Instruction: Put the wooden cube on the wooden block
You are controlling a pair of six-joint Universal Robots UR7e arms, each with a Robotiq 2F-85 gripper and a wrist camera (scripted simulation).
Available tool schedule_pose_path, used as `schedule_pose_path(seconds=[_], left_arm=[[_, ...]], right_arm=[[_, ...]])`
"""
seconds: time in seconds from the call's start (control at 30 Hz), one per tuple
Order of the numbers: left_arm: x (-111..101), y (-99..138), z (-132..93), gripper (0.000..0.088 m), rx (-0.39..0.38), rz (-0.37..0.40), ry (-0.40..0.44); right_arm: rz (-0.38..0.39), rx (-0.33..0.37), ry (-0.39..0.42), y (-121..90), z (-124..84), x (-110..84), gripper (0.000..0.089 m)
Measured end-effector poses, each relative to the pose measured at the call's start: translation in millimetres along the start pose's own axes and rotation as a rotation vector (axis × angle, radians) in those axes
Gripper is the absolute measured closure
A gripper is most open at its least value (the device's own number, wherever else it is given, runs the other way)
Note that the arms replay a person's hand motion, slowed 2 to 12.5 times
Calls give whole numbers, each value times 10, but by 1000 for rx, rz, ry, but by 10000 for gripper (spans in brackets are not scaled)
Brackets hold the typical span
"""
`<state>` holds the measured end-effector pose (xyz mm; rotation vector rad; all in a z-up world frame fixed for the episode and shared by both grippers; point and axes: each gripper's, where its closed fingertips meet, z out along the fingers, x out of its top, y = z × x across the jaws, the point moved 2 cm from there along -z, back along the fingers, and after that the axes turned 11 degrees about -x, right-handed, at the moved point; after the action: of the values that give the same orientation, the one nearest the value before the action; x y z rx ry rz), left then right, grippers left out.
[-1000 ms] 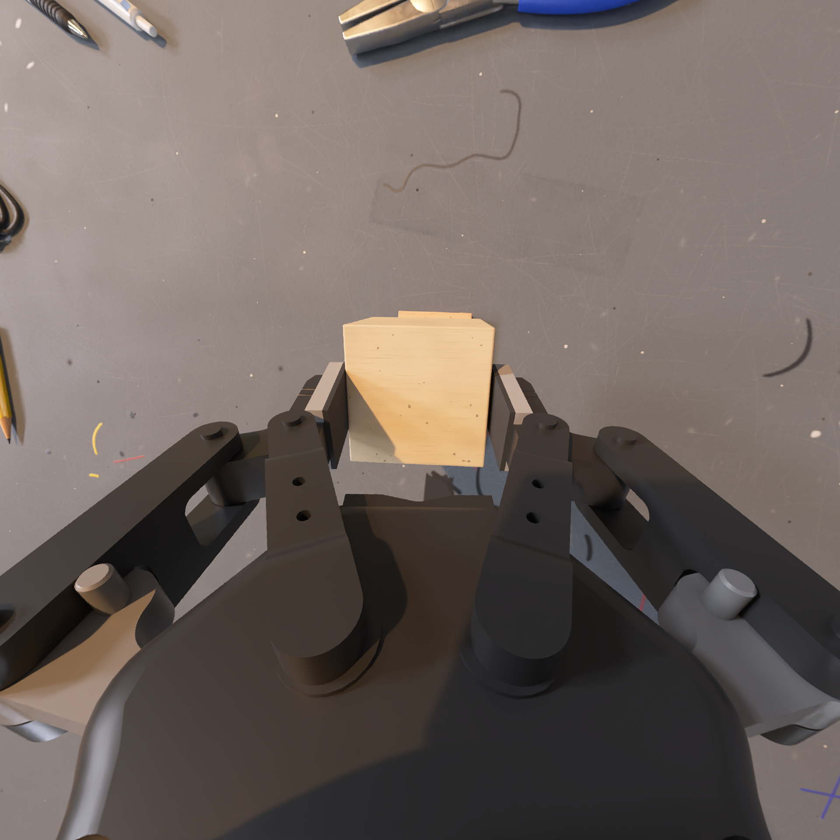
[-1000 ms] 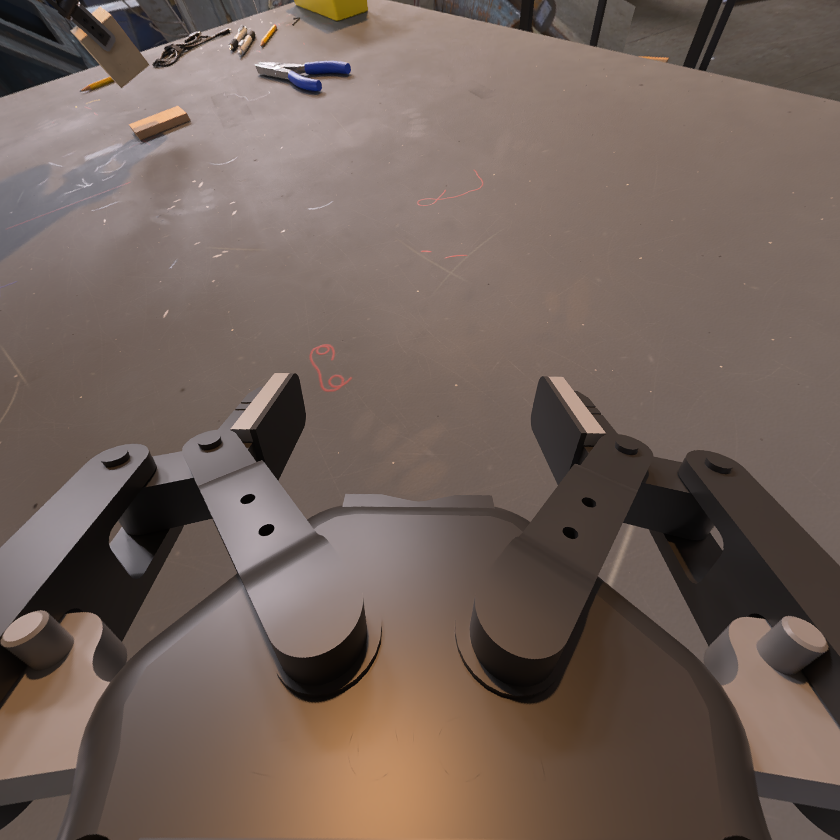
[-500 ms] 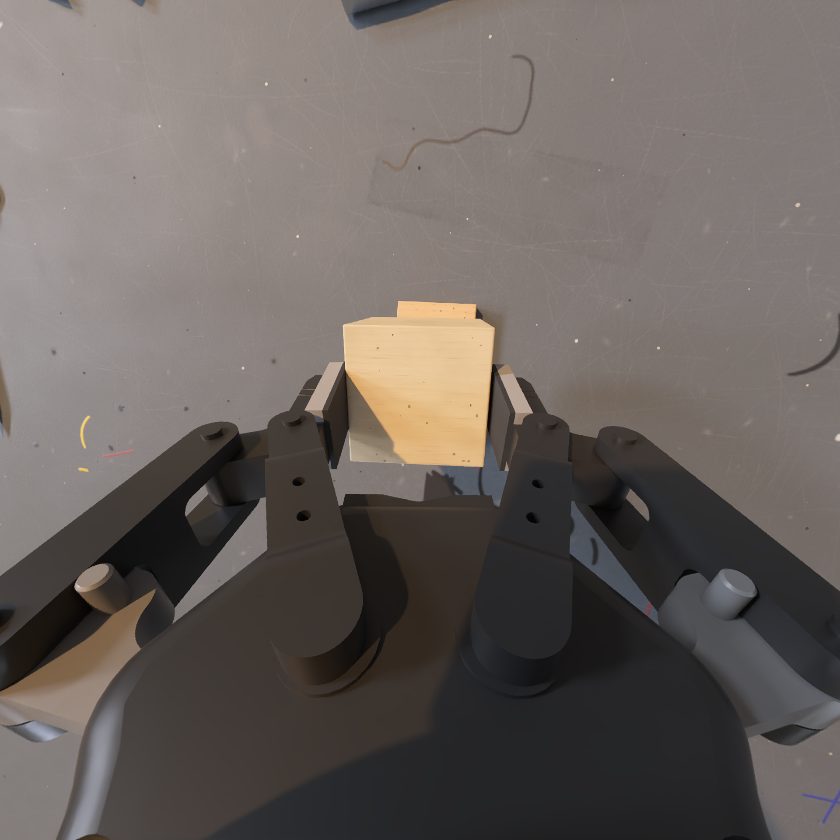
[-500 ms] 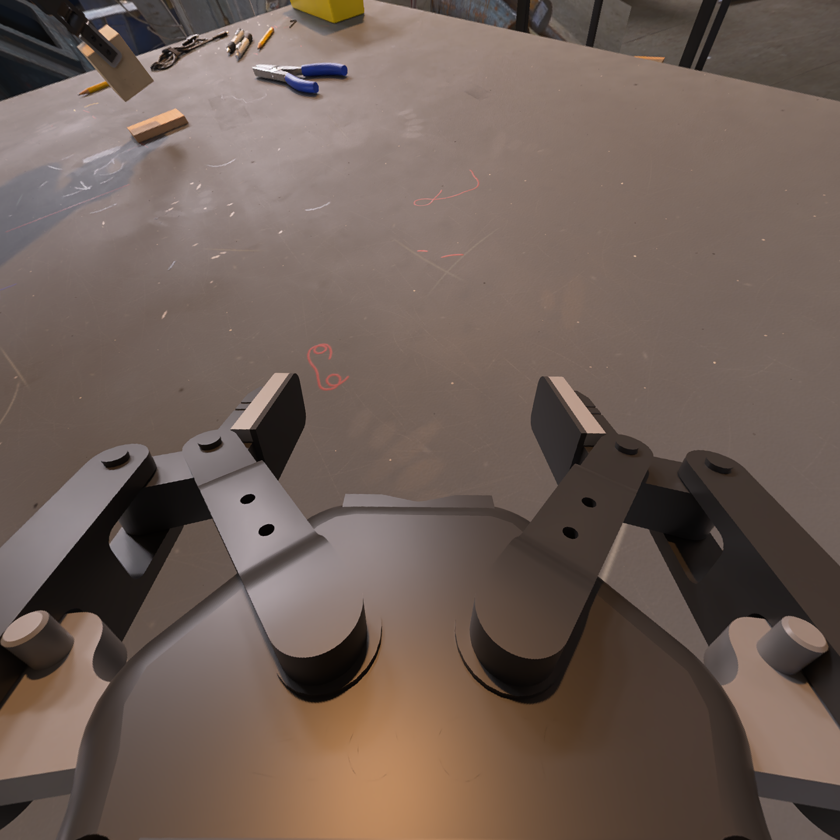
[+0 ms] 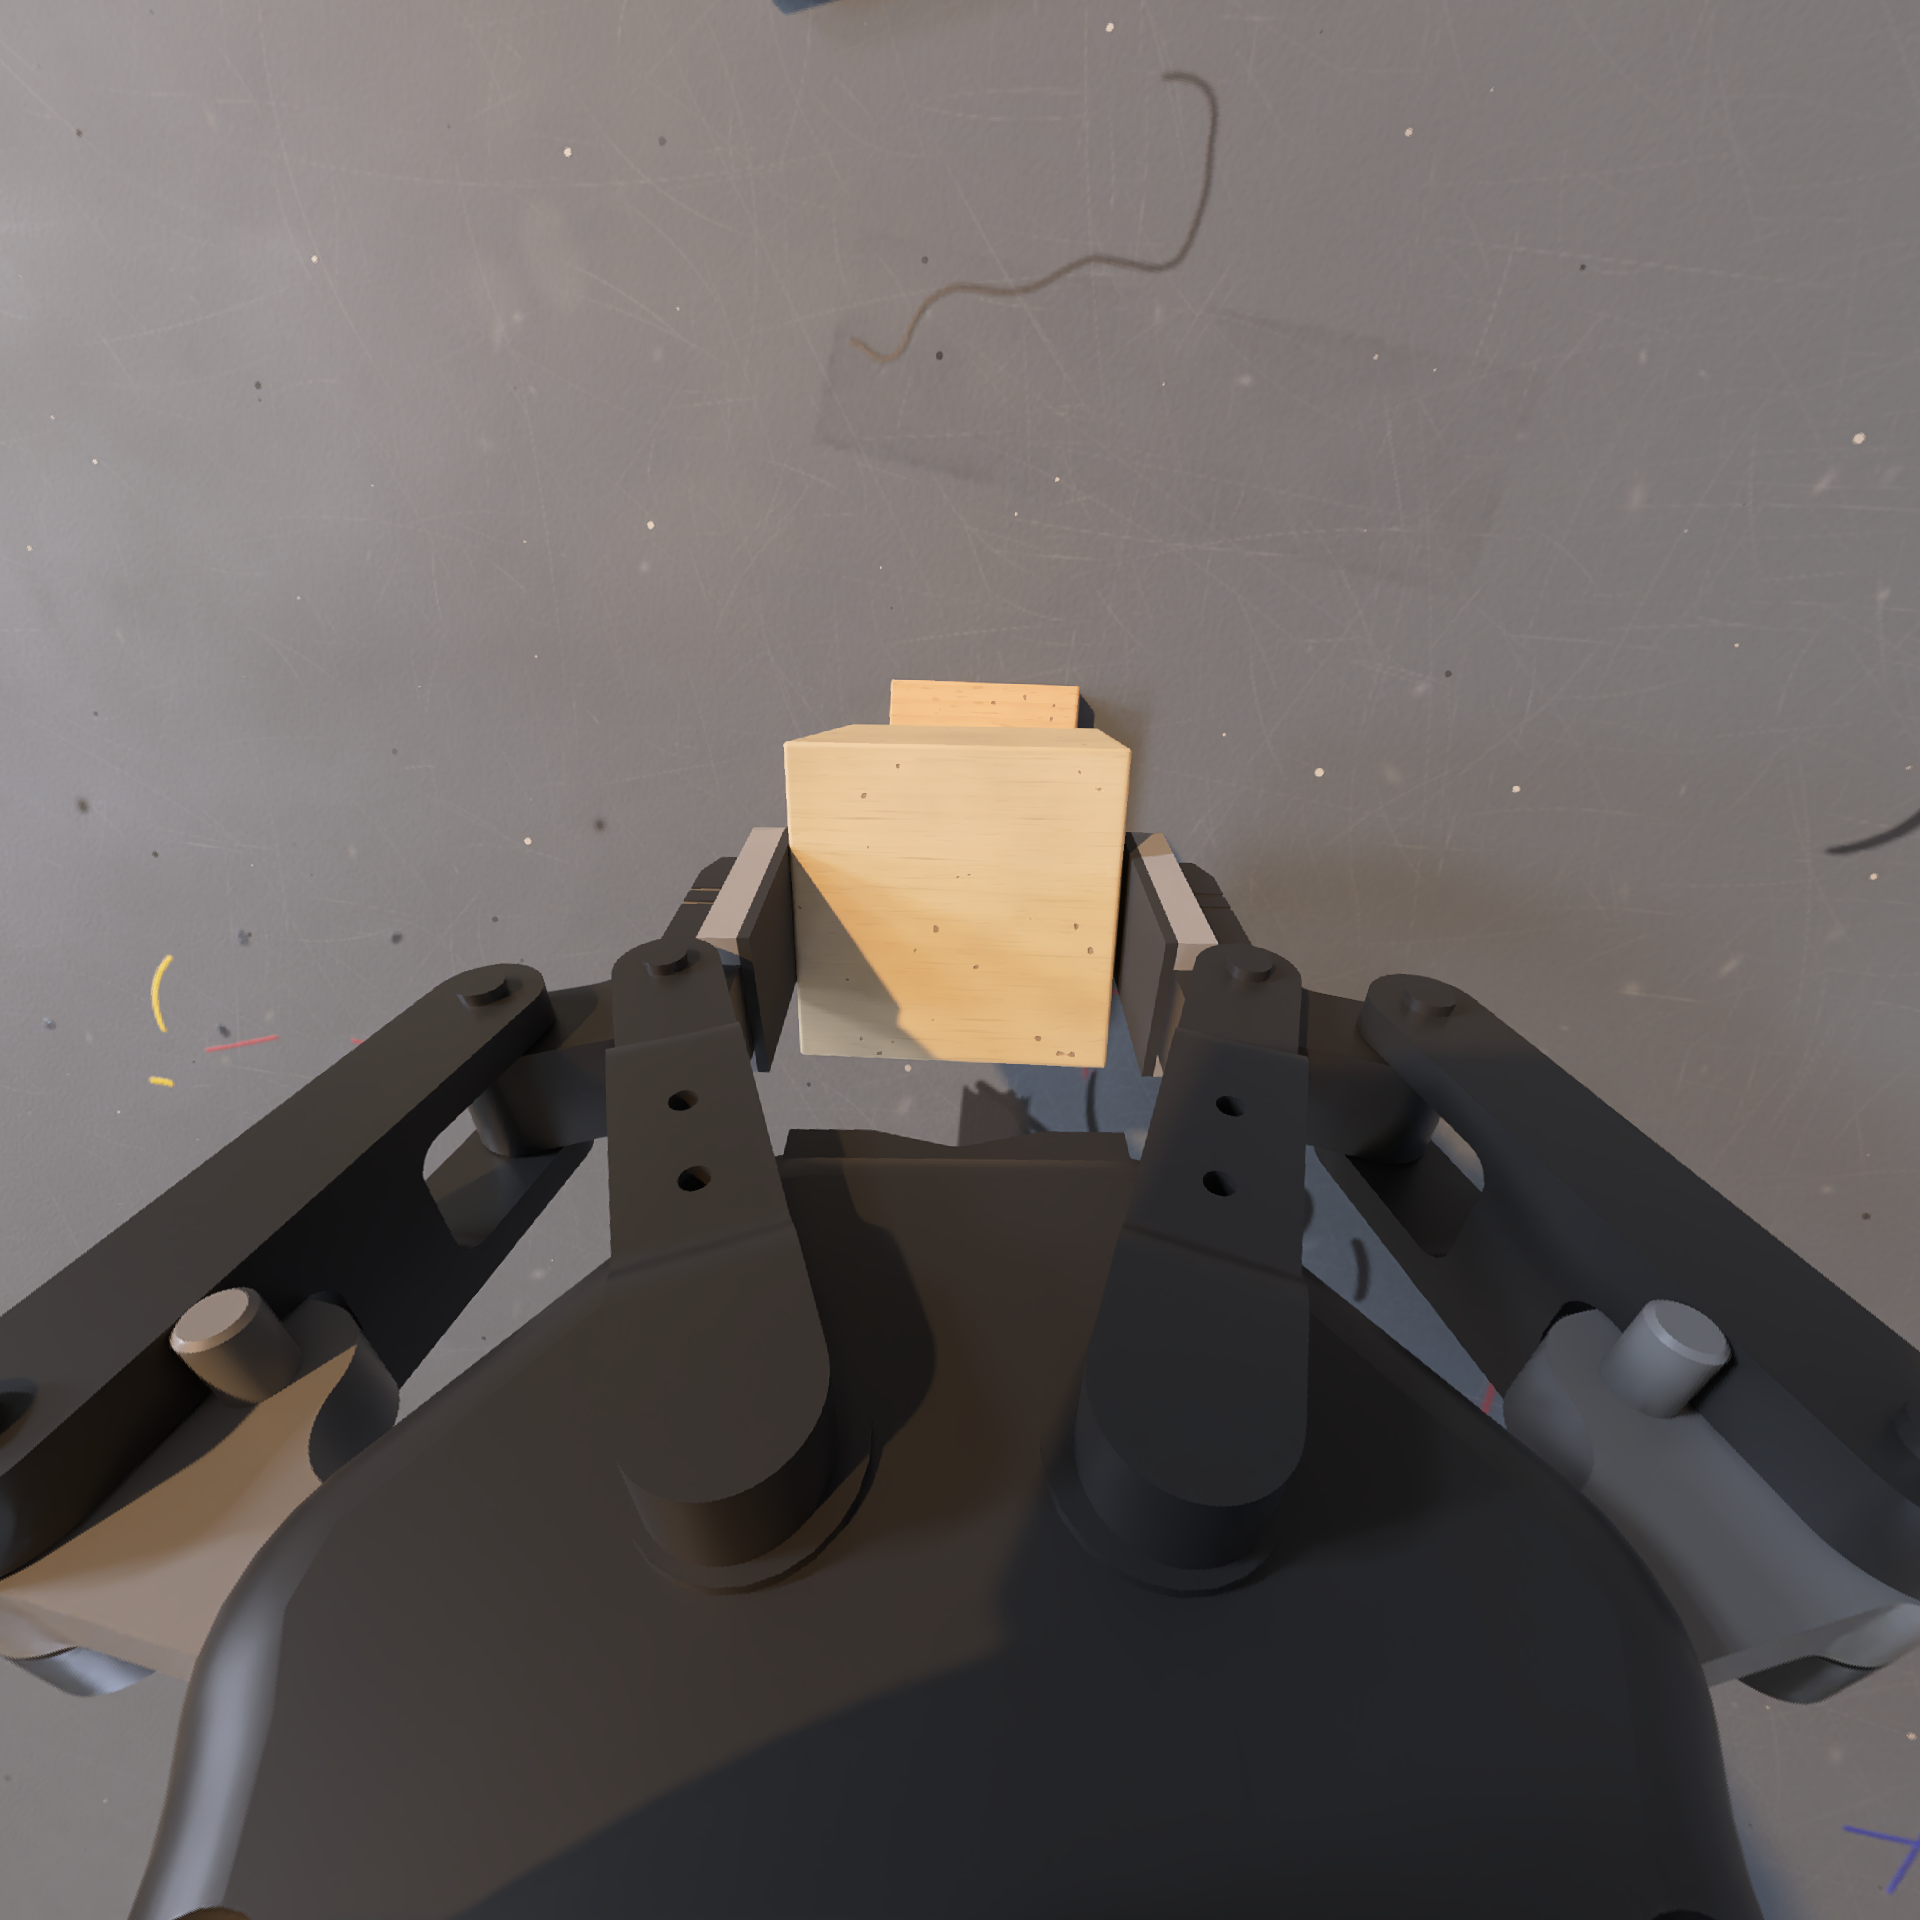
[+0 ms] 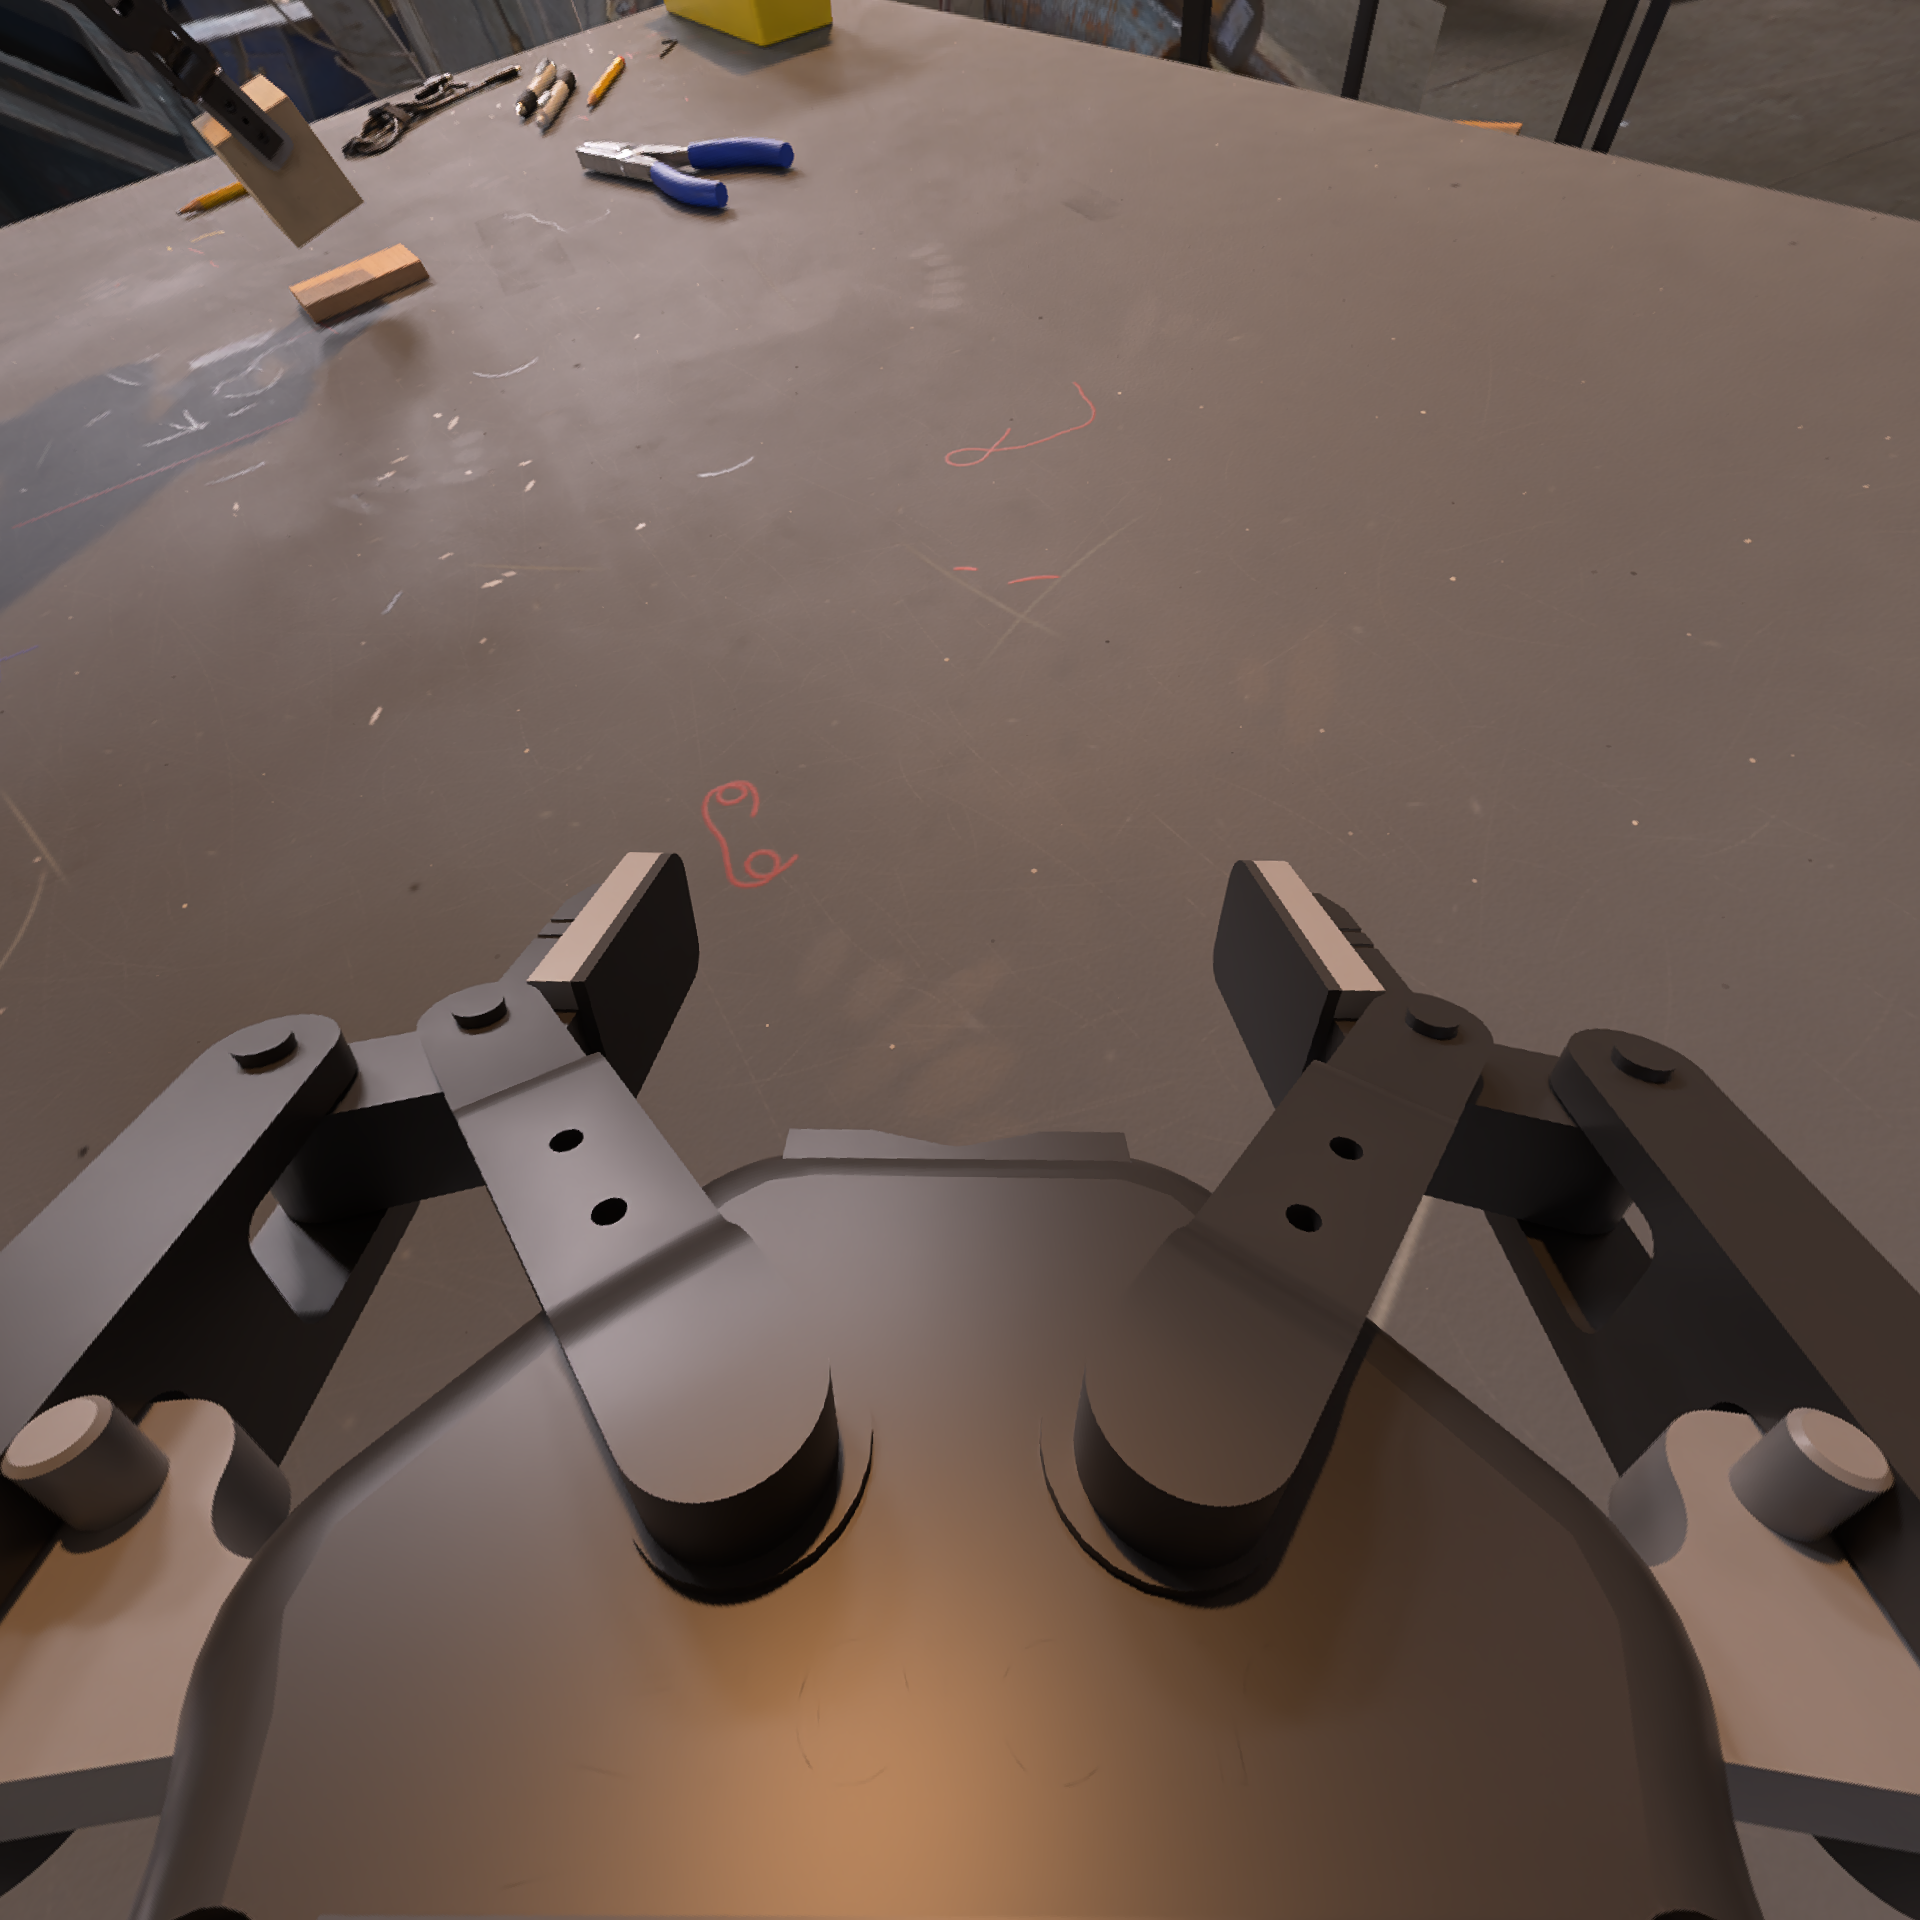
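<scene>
My left gripper (image 5: pixel 956 904) is shut on the pale wooden cube (image 5: pixel 951 894) and holds it in the air above the table. The flat wooden block (image 5: pixel 982 703) lies on the table below, mostly hidden behind the cube; only its far strip shows. In the right wrist view the cube (image 6: pixel 296 177) hangs in the left gripper at the far left, above and slightly left of the block (image 6: pixel 358 281). My right gripper (image 6: pixel 956 935) is open and empty, low over the bare table.
Blue-handled pliers (image 6: pixel 686 166), pens and pencils (image 6: pixel 561 88), a black cable (image 6: pixel 416 109) and a yellow box (image 6: pixel 753 16) lie at the table's far side. A pencil (image 6: pixel 213 197) lies near its left edge. Scribbled marks dot the grey tabletop (image 6: pixel 1247 520).
The left gripper has carried the cube lower and forward over the block; more of the block shows beyond the cube and the pliers have left the view. The right gripper has not moved.
</scene>
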<state>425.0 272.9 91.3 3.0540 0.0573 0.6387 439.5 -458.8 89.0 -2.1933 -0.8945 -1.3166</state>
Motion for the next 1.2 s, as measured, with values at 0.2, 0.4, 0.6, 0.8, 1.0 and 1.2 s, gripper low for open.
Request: schedule_pose_path(seconds=[0.2, 0.4, 0.6, 0.8, 1.0, 1.2], left_arm=[[-6, -20, 23, 361, 14, 5, -10], [-12, -37, 46, 361, 18, 4, -19], [-20, -46, 73, 361, 12, 0, -28], [-34, -60, 100, 361, 13, -1, -41], [-50, -65, 130, 361, 6, -3, -52], [-63, -67, 158, 361, 0, -3, -61]], right_arm=[[1, 1, 0, 1, -3, -2, 39], [4, 0, 1, 5, -9, -3, 39], [5, -2, -1, 9, -15, -9, 39], [7, -3, -2, 13, -19, -17, 39], [8, -4, -4, 17, -20, -25, 39], [12, -4, -5, 20, -17, -29, 39]])
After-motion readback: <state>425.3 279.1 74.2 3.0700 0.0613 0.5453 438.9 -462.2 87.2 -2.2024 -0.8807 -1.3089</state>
